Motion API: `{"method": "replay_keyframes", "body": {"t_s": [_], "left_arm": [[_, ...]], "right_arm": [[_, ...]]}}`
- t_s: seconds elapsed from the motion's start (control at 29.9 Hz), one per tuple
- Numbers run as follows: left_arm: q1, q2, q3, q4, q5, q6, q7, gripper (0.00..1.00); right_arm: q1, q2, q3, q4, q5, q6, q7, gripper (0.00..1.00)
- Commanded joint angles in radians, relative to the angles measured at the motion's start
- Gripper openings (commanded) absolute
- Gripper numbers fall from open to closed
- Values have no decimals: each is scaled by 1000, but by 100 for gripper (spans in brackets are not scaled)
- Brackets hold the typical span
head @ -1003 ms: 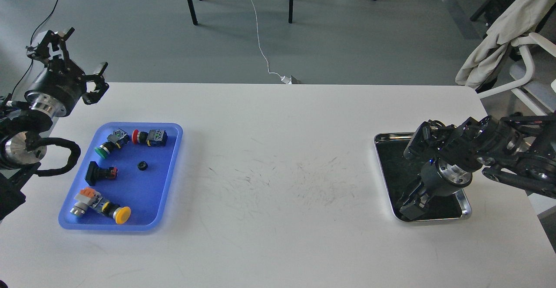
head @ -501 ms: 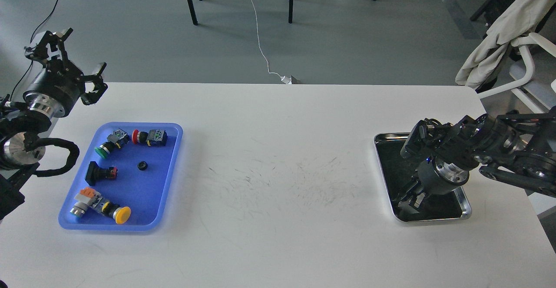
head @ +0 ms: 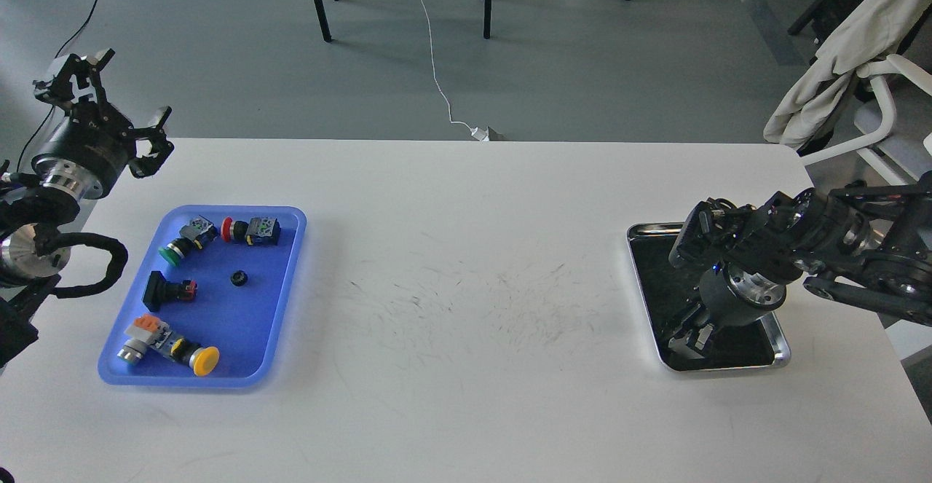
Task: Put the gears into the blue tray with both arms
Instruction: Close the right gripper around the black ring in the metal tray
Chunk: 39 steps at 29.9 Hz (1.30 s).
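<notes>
One small black gear (head: 238, 277) lies in the middle of the blue tray (head: 293, 250) at the left of the table. My left gripper (head: 137, 84) hangs open and empty above the table's far left corner, beyond the tray and apart from it. At the right, my right gripper (head: 690, 336) points down into the steel tray (head: 780, 346). Its dark fingers blend with the tray's dark floor, so its state and anything between the fingers cannot be made out. No gears show in the steel tray; the arm hides much of it.
Several push-button switches share the blue tray: green-capped (head: 175, 248), red-capped (head: 250, 229), black (head: 166, 290) and yellow-capped (head: 175, 348). A chair with draped cloth (head: 837, 53) stands past the table's right far corner. Table legs and cables are on the floor behind.
My left gripper has drifted left and a little back, away from the blue tray. My right gripper has shifted slightly within the steel tray. The tray contents have not moved.
</notes>
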Motion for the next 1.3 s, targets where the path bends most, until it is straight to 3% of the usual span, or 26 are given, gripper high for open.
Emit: {"method": "replay_keyframes", "body": {"t_s": [0.0, 0.5, 1.27], "left_arm": [[0, 0, 0, 1, -1, 0, 0, 98], [1, 0, 0, 2, -1, 0, 0, 98], [6, -1, 0, 19, -2, -8, 0, 98]], "right_arm": [[14, 6, -6, 5, 0, 0, 0, 43], [43, 10, -52, 38, 8, 0, 0, 52], [64, 23, -69, 45, 8, 0, 0, 47]]}}
